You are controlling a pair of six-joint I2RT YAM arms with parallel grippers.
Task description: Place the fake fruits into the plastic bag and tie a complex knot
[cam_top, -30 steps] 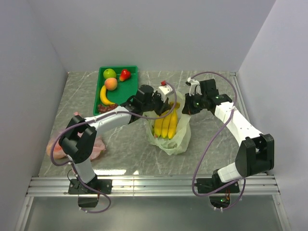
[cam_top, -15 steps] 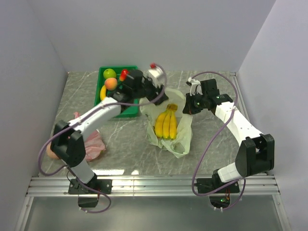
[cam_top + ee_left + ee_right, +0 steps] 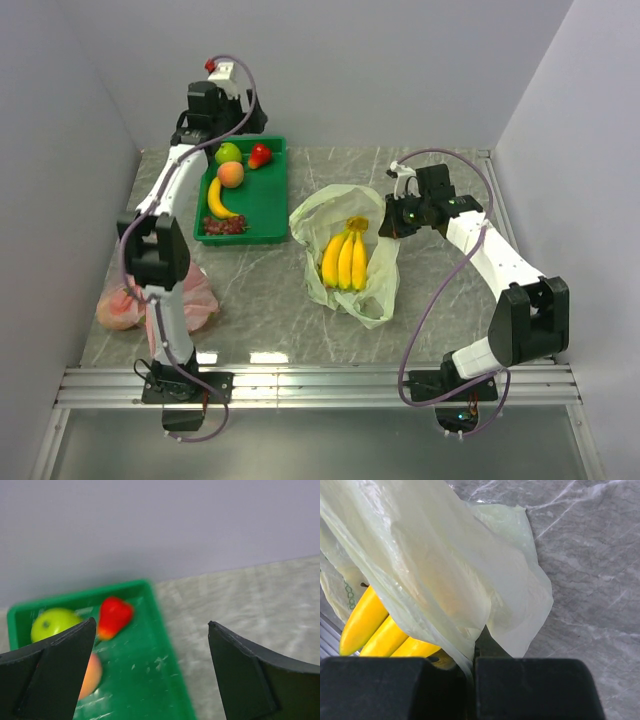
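Observation:
The pale green plastic bag [image 3: 380, 290] lies open in the middle with a bunch of yellow bananas [image 3: 345, 258] inside. My right gripper [image 3: 387, 226] is shut on the bag's rim, and the film [image 3: 445, 570] runs between its closed fingers [image 3: 474, 657] above the bananas [image 3: 370, 620]. My left gripper [image 3: 245, 120] hangs high over the back of the green tray [image 3: 268, 228], open and empty [image 3: 151, 622]. In the tray are a green apple [image 3: 228, 152], a small red fruit [image 3: 260, 155], a peach [image 3: 231, 175], a banana [image 3: 215, 198] and dark grapes [image 3: 225, 225].
A pink plastic bag [image 3: 190, 295] with something peach-coloured [image 3: 118, 308] in it lies by the left arm's base. Grey walls close in the table at the left, back and right. The left wrist view shows the apple [image 3: 52, 622] and red fruit [image 3: 114, 616] below.
My left gripper opened wide and swung left and back to above the green tray. The right arm held still.

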